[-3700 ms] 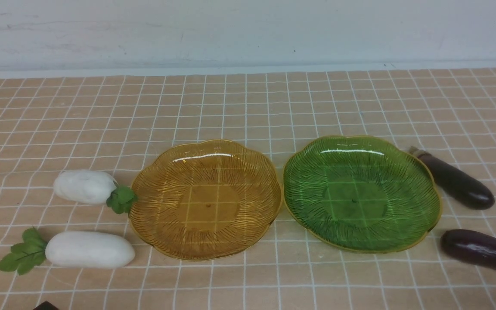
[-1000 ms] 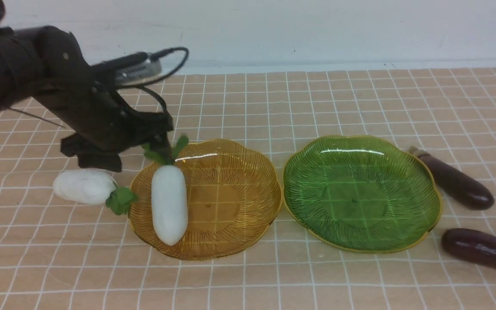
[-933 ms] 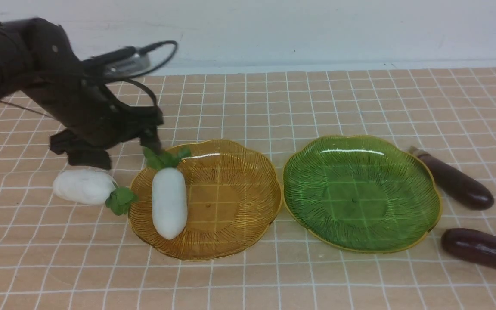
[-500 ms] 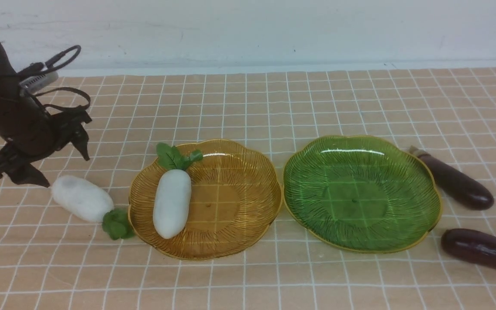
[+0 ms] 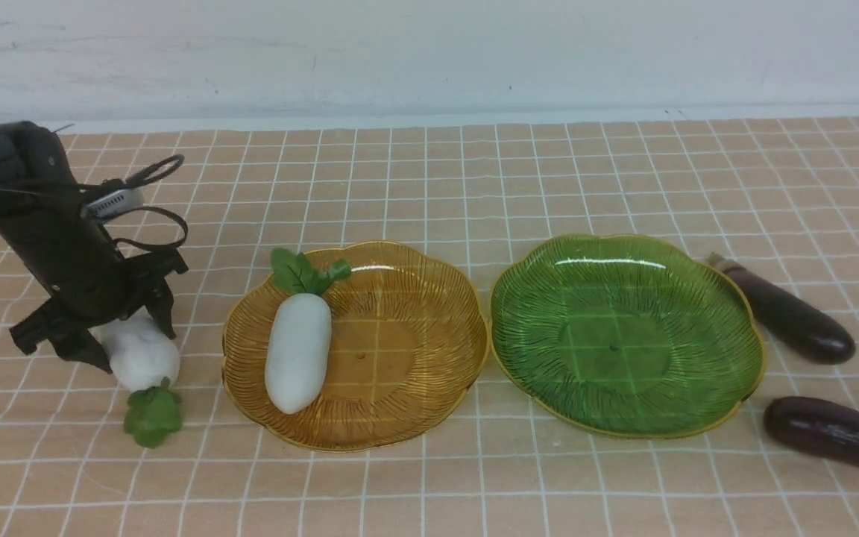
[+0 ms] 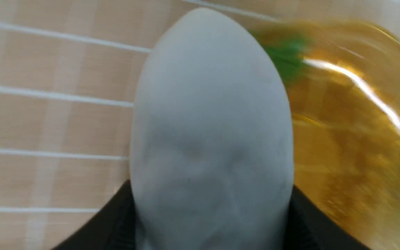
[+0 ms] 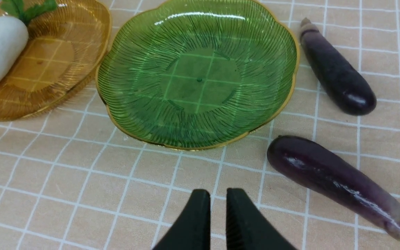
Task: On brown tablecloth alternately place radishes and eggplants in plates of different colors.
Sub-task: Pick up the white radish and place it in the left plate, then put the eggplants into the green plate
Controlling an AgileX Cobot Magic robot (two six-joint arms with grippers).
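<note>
One white radish lies in the amber plate, its leaves toward the far rim. The second radish is held above the brown tablecloth left of that plate, green tuft toward the near side. My left gripper is shut on it, and black fingers press both flanks in the left wrist view. The green plate holds nothing. Two dark eggplants lie to its right. My right gripper is shut, above the cloth near the closer eggplant.
A white wall runs behind the cloth's far edge. The two plates nearly touch at the middle. The left arm slants down from the left side.
The left arm left the first radish in the amber plate, swung left and down, and closed round the second radish, which turned so its leaves point toward the near side. Right gripper still shut.
</note>
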